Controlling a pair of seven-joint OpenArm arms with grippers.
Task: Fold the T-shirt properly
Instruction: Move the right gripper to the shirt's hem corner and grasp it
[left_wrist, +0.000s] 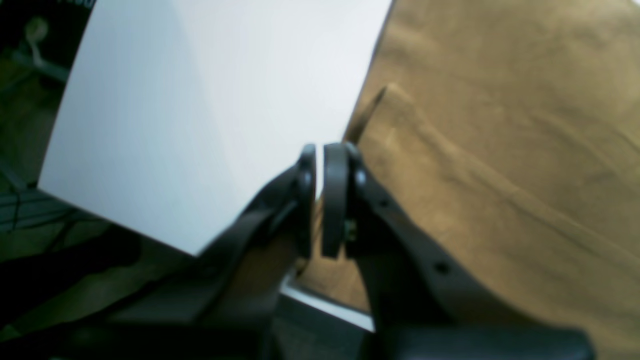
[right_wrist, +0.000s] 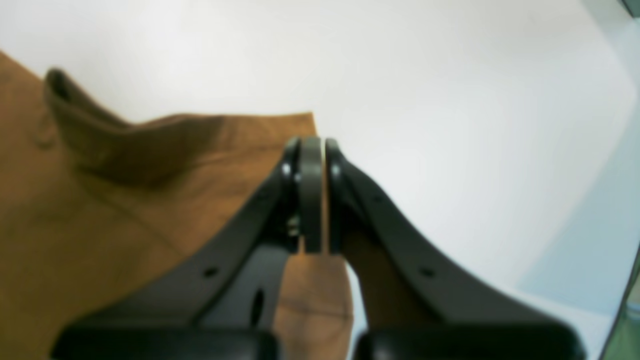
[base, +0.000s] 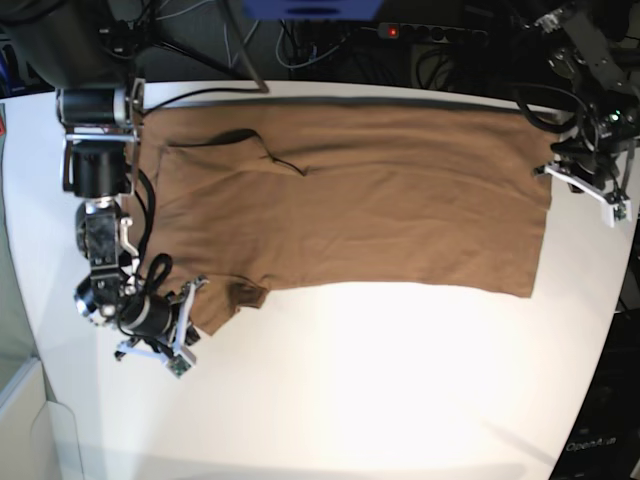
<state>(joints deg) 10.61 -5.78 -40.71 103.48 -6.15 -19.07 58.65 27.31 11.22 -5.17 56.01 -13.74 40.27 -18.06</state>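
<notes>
The plain medium-brown short-sleeved T-shirt of soft fabric (base: 350, 195) lies spread across the far half of the white table (base: 380, 390), its long axis running left to right in the base view, folded over so that its near edge forms a fairly straight line; a sleeve (base: 225, 295) juts toward the near left, and a dark curved neckline edge (base: 255, 145) shows near the far left.

The right arm stands at the base view's left, its segments stacked down the table's left side and its wrist bent low over the sleeve; the right gripper (right_wrist: 312, 145) has its dark jaws pressed together, tips over the sleeve's edge, though whether cloth is pinched between them cannot be told; brown fabric fills the left of that wrist view (right_wrist: 75, 225).

The left arm reaches in from the far right, its wrist at the shirt's right-hand edge; the left gripper (left_wrist: 320, 150) is closed but for a sliver of gap, poised at the border between cloth (left_wrist: 500, 150) and bare table (left_wrist: 200, 125); no fabric is clearly held.
</notes>
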